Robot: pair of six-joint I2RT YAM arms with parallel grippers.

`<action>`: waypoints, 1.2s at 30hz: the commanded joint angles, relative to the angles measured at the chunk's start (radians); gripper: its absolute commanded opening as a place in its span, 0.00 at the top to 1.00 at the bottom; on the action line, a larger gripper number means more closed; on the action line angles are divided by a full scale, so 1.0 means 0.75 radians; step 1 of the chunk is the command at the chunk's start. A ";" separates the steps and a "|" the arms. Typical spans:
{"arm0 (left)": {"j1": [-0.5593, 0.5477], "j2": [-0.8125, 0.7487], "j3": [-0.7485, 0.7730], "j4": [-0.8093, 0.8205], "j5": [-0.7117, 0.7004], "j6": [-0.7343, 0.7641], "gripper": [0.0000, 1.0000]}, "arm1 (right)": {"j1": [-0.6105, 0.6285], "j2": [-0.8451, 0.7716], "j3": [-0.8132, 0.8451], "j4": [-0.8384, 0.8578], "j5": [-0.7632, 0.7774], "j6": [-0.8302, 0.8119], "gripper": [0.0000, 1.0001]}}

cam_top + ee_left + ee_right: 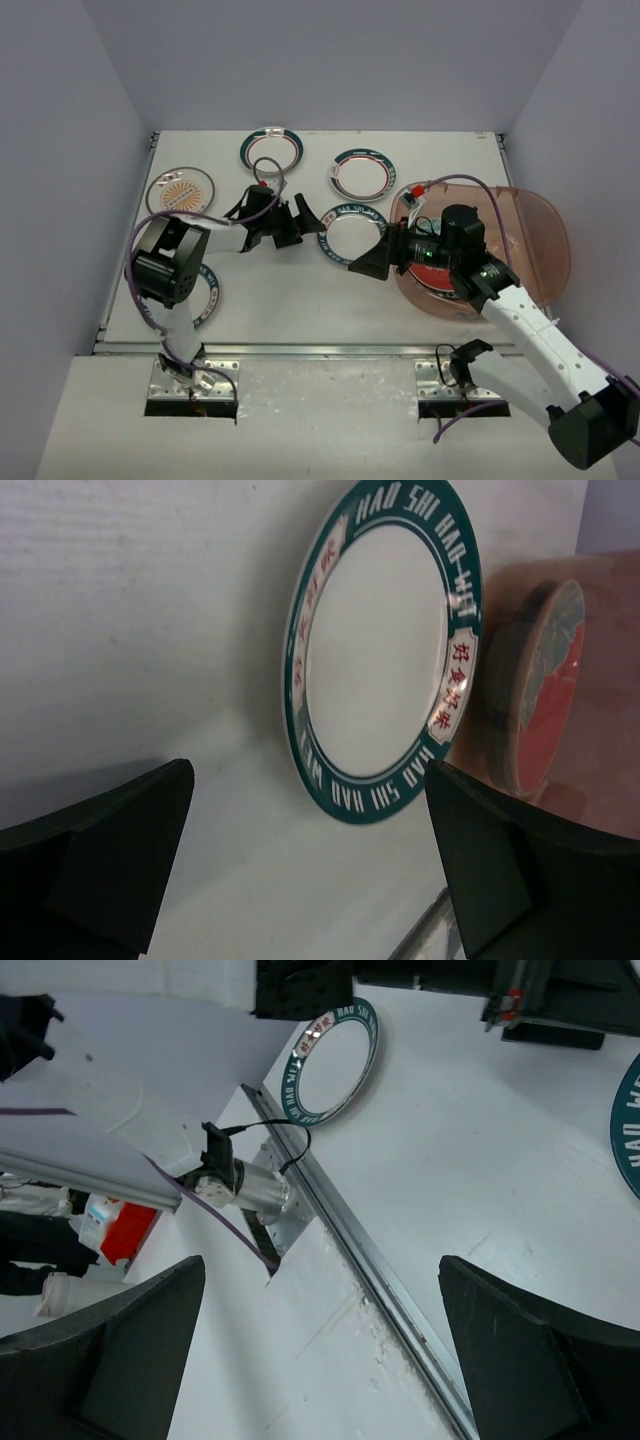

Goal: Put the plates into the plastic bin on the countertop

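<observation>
Your left arm (170, 265) rises from its base, bends at the elbow over the left side of the countertop (300, 300), and reaches right, low and nearly level. The left gripper (310, 222) faces the lettered plate (352, 232) at its left edge. Its fingers (110, 850) are spread wide with nothing between them.

Your right arm (530, 330) swings out to the near right, folds back and crosses the near-left rim of the plastic bin (555, 225). The right gripper (368, 257) points left over the near-right edge of that same plate, jaws wide apart and empty.

The lettered plate lies flat on the countertop, just left of the bin. A red plate (440, 278) sits inside the bin. An orange-centred plate (180, 190) lies at the far left, and two rimmed plates (272, 150) lie further back. A half-hidden plate (208, 298) lies under your left arm.
</observation>
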 commanded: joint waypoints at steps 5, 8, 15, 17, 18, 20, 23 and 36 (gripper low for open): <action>-0.008 0.335 0.287 0.059 0.094 -0.051 0.30 | 0.002 -0.199 -0.042 0.111 -0.082 0.045 0.01; -0.007 0.410 0.310 0.071 0.136 -0.047 0.47 | 0.001 -0.247 -0.057 0.096 -0.017 0.078 0.01; -0.009 0.475 0.334 0.066 0.282 0.027 0.99 | 0.001 -0.183 -0.039 0.076 -0.102 0.076 0.01; -0.004 0.413 0.303 0.059 0.308 0.058 1.00 | 0.001 -0.168 -0.053 0.084 -0.111 0.070 0.01; 0.003 0.345 0.263 0.045 0.296 0.072 1.00 | 0.001 -0.164 -0.059 0.074 -0.092 0.061 0.01; 0.020 0.186 0.134 0.023 0.200 0.090 1.00 | 0.001 -0.157 -0.061 0.051 -0.015 0.013 0.01; 0.045 -0.223 -0.132 -0.006 0.005 0.093 1.00 | 0.001 -0.125 -0.058 -0.024 0.180 -0.054 0.01; 0.053 -1.234 -0.523 -0.160 0.360 -0.002 1.00 | 0.001 0.099 0.076 -0.095 0.389 -0.249 0.01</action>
